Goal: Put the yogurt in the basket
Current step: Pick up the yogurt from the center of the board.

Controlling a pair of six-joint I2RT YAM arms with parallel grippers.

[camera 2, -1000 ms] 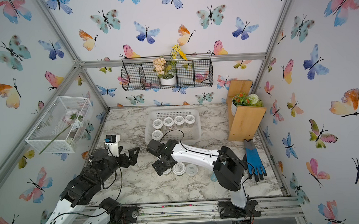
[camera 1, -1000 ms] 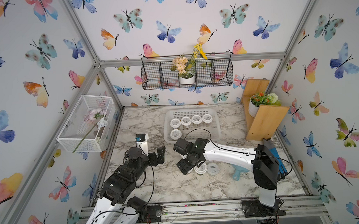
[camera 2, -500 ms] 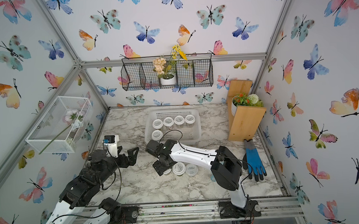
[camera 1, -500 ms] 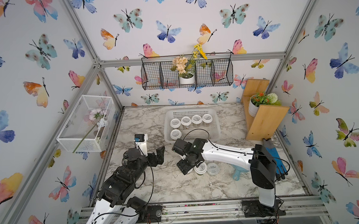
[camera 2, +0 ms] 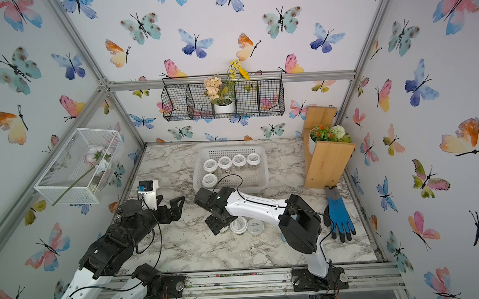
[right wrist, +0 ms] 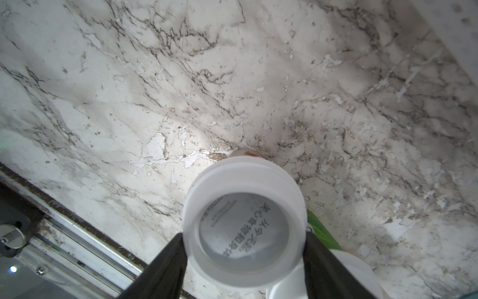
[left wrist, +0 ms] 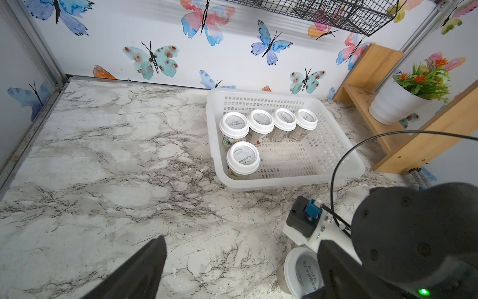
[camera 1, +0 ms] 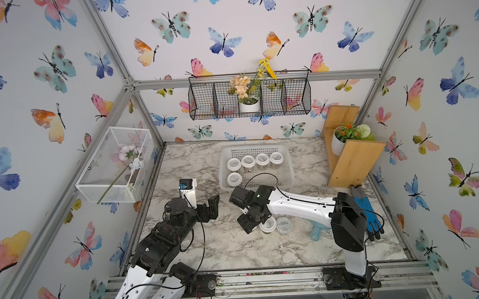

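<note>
Well, five yogurt jars [camera 1: 248, 161] stand in the white basket [camera 1: 256, 149] (four in the back row, one in front). Three more are out on the marble table [camera 1: 223, 248]: the right gripper [right wrist: 244, 236] clasps a sixth jar [right wrist: 243, 207] by its lid, with two others [camera 1: 268, 224] [camera 1: 284, 225] just beside it. The left gripper [camera 2: 168, 203] gapes wide.

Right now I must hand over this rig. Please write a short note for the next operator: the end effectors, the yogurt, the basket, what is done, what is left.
Left end effector: open, empty, over the table.
Right end effector: straddles a jar standing on the table; firm grip unconfirmed.
Basket: five jars inside, upright.
Done: those five.
Left: in both top views, a rimmed jar and a flat-lidded jar beside the right end effector; whether the straddled one is among them, I cannot tell.
</note>
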